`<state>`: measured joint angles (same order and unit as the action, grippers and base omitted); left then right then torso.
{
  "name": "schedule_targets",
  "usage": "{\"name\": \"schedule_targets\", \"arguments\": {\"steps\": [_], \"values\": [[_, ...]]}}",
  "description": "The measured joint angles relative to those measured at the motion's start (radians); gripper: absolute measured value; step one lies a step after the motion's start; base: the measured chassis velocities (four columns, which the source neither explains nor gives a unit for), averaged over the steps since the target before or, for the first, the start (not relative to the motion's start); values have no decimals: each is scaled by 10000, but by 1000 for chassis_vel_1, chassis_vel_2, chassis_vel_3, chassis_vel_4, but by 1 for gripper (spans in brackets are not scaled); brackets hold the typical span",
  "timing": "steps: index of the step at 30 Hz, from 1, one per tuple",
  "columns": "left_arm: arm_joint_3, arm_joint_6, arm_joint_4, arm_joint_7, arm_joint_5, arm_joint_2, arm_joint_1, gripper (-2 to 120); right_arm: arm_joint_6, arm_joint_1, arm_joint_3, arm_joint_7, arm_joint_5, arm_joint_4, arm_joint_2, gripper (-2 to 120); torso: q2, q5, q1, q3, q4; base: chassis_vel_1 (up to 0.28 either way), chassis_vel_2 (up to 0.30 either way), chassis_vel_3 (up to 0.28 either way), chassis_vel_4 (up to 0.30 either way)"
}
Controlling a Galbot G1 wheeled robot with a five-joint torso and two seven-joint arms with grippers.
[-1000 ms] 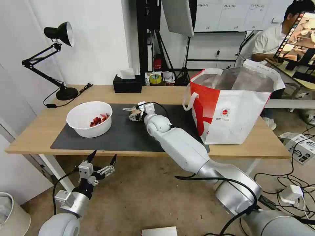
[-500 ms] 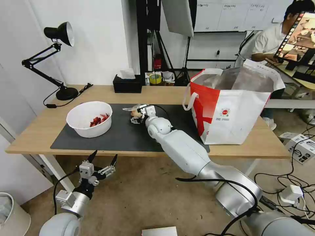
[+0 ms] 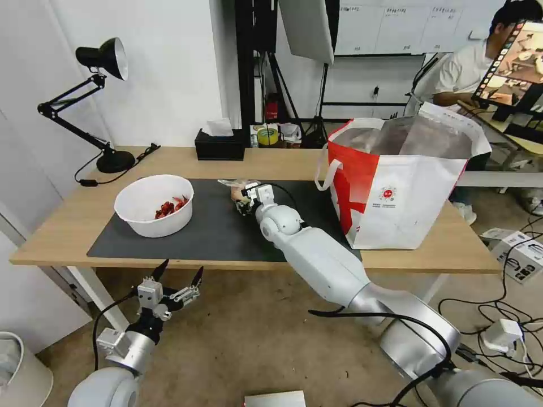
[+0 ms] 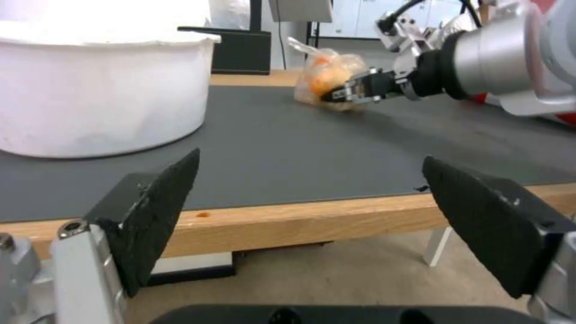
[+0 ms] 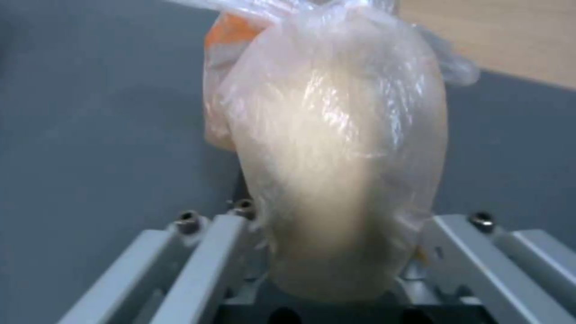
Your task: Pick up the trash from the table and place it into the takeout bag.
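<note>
The tabletop (image 3: 68,237) is long pale wood, with a flat dark grey mat (image 3: 209,232) laid across its middle so the scraps sit on a wipeable, non-slip surface. At the right end stands the takeout bag (image 3: 407,192), a stiff white woven tote with a red panel and silver foil lining, its mouth propped wide, probably so things can be dropped in from above. On the mat's left sits the white round bowl (image 3: 154,204), smooth and thick-walled, red scraps in its bottom. Near the mat's far edge, between bowl and tote, lies the clear bag around a beige lump (image 5: 336,148): thin, crinkled, glossy film over a soft rounded mass. The right hand (image 3: 244,199) is clenched on it, a finger either side, apparently for lifting. The left hand (image 4: 312,211) hangs released below the near table edge, parked.
</note>
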<state>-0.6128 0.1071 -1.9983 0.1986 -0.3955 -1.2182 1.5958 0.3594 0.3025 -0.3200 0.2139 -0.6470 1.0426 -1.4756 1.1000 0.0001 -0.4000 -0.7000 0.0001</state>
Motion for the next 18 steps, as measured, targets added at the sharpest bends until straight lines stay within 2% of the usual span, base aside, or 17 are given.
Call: {"name": "schedule_targets", "arguments": {"steps": [2,5,6,9,10,12,13,18], "values": [[0,1,-10,-2,2,-2,13,100,-169,85,46,20,105,170,107,19,0,0,0,0,-2,0,0,0,0],[-46,0,-75,-5,5,-8,85,100,-1081,432,254,314,1013,991,574,8,1,1,0,0,-1,0,0,0,0],[-46,0,-75,-5,5,-8,85,100,-1081,432,254,314,1013,991,574,8,1,1,0,0,-1,0,0,0,0],[-120,0,-131,-20,6,-31,175,100,-1953,860,557,717,1914,2039,1056,6,0,1,0,0,-2,0,0,0,0],[-120,0,-131,-20,6,-31,175,100,-1953,860,557,717,1914,2039,1056,6,0,1,0,0,-2,0,0,0,0],[-155,1,-169,-26,23,-81,246,100,-2153,1153,711,877,2080,2994,1461,6,1,2,0,0,-2,0,0,0,0],[-155,1,-169,-26,23,-81,246,100,-2153,1153,711,877,2080,2994,1461,6,1,2,0,0,-2,0,0,0,0],[-235,11,-283,-28,137,-293,429,100,-2180,1448,877,1103,2057,4747,2242,6,1,1,2,1,-2,0,0,0,0]]}}
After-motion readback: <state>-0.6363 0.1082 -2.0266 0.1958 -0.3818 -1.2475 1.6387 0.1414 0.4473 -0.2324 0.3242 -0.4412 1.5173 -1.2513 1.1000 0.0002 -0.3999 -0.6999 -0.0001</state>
